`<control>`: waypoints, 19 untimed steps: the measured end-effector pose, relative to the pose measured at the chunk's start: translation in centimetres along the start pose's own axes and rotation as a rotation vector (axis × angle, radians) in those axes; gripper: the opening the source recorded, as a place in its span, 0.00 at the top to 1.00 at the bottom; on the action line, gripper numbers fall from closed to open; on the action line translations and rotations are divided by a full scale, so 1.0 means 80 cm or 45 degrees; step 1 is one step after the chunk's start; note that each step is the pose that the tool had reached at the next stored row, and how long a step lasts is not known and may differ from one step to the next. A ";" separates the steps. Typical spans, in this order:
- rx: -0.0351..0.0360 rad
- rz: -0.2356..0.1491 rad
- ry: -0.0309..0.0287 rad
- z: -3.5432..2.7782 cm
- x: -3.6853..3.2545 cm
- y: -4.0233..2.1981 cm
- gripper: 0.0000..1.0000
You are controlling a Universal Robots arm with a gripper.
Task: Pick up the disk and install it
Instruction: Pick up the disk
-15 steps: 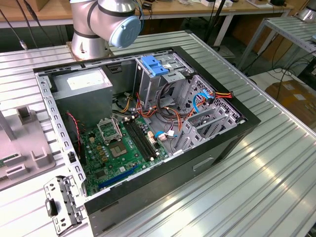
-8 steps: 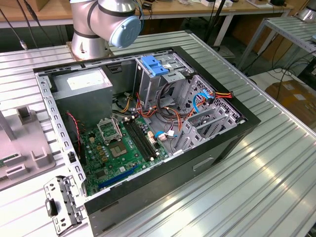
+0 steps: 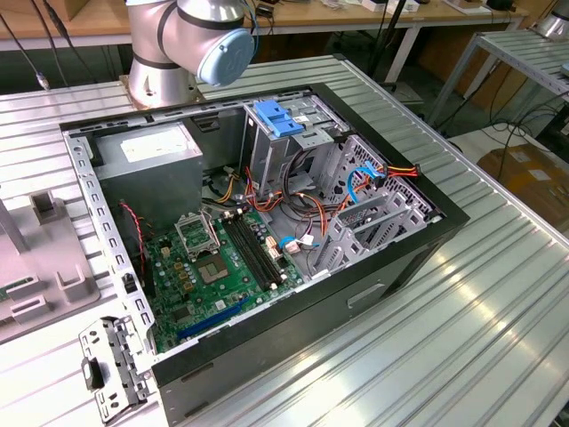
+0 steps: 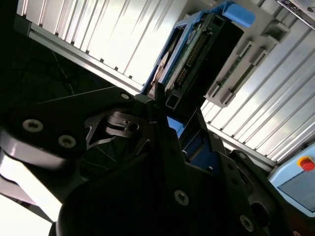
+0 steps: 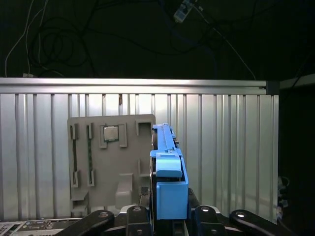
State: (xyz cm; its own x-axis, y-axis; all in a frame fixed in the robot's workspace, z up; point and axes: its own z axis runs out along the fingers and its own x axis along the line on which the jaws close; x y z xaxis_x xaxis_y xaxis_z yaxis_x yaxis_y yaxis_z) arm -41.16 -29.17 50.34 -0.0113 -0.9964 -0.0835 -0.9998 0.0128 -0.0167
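First wrist view: flat metal disk [image 5: 170, 182] with light-blue plastic rails, edge-on over ribbed aluminium table [image 5: 236, 147].
Claw: black gripper [image 5: 171, 214] clamping disk.

The exterior view looks obliquely down from high above the grey tray [image 3: 49, 285] and the open computer case [image 3: 267, 231] beside it, while both wrist views, close behind the end effector [image 5: 170, 221], face that same tray.
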 end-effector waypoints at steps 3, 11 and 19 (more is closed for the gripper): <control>0.0002 0.000 0.0000 0.0001 0.0000 -0.0039 0.63; 0.0002 0.000 0.0000 0.0003 -0.0001 -0.0140 0.63; 0.0002 0.000 -0.0001 0.0005 -0.0003 -0.0253 0.63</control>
State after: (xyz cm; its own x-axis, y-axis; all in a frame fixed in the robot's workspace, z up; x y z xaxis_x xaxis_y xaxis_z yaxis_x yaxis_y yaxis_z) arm -39.13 -29.17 50.33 -0.0113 -0.9964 -0.0836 -0.9998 0.0128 -0.0168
